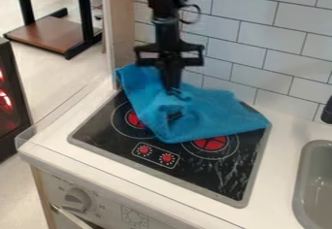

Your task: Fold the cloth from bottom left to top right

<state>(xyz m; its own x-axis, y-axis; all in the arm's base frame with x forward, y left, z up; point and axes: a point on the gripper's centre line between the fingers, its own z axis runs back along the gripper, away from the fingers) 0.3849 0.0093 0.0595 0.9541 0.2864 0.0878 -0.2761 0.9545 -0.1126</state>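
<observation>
Blue cloth (214, 114) lies rumpled over the black stovetop (246, 174).

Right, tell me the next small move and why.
Probably ease the gripper slightly toward the top right, keeping it low: it is down at the bunched middle of the blue cloth, whose lower edge lies toward the red knobs, so the fold looks unfinished.
</observation>
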